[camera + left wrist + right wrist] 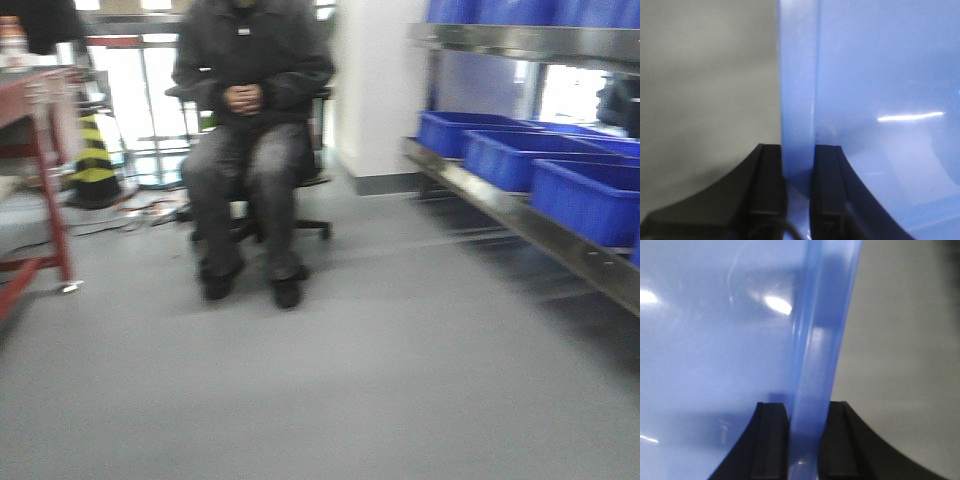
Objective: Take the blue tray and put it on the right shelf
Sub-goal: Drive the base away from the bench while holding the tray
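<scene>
Left tool [799, 152], right tool [807, 409] clamped on blue tray [880, 75] rim.

Front view, motion-blurred. Person [250, 130] in dark jacket and trousers seated on black office chair [312, 228], hands clasped in lap, head out of frame. Left: red-framed worktop [55, 200]; beyond it a yellow-and-black striped cone [95, 160], with cables [130, 215] on the floor nearby. Right: deep dark-blue bins [510, 160] in a row, side by side. Grey floor [350, 380]; white pillar [375, 90] behind.

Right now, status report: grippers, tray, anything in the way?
Left gripper, right gripper shut on blue tray rim. Right shelf ahead-right, lined with dark blue bins. Person seated ahead.
</scene>
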`<state>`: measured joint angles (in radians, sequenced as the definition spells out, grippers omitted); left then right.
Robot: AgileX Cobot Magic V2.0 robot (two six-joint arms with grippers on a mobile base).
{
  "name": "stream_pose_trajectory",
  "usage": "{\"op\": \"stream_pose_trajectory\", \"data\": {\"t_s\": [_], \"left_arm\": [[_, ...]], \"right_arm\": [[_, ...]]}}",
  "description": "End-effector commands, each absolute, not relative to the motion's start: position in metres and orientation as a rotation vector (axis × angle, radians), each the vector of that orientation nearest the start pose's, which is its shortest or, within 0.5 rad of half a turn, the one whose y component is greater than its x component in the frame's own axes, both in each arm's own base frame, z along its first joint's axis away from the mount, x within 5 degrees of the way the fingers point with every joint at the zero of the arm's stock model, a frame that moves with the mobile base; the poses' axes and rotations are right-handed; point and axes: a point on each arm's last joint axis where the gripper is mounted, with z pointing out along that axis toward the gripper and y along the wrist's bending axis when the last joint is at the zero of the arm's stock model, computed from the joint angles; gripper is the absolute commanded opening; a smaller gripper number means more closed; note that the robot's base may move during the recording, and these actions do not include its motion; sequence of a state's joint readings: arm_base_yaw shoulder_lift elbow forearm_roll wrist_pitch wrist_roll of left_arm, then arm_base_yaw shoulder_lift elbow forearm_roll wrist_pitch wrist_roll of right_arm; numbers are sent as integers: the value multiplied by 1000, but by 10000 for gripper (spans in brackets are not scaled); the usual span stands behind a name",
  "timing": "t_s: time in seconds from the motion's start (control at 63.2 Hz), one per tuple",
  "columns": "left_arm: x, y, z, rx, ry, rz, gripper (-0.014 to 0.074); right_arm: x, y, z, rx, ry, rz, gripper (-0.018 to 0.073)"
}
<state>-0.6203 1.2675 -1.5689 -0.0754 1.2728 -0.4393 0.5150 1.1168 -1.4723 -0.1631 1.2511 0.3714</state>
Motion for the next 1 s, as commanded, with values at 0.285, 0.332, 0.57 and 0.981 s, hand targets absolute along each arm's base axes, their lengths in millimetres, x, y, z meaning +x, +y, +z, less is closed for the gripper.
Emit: {"op": "stream_pose_trajectory", "data": {"t_s": [0.285,0.332,0.57,0.981], "left_arm": [[167,-145,459,321,2559,-675,-48],[167,-145,459,321,2559,-675,-48],[167,-145,459,321,2559,-675,-48],[167,-145,459,321,2559,-675,-48]], "right_arm": [[163,84,463,-192,2384,299,59],[163,84,463,-192,2384,299,59],[163,84,463,-192,2384,299,59],[163,84,463,-192,2384,299,59]]}}
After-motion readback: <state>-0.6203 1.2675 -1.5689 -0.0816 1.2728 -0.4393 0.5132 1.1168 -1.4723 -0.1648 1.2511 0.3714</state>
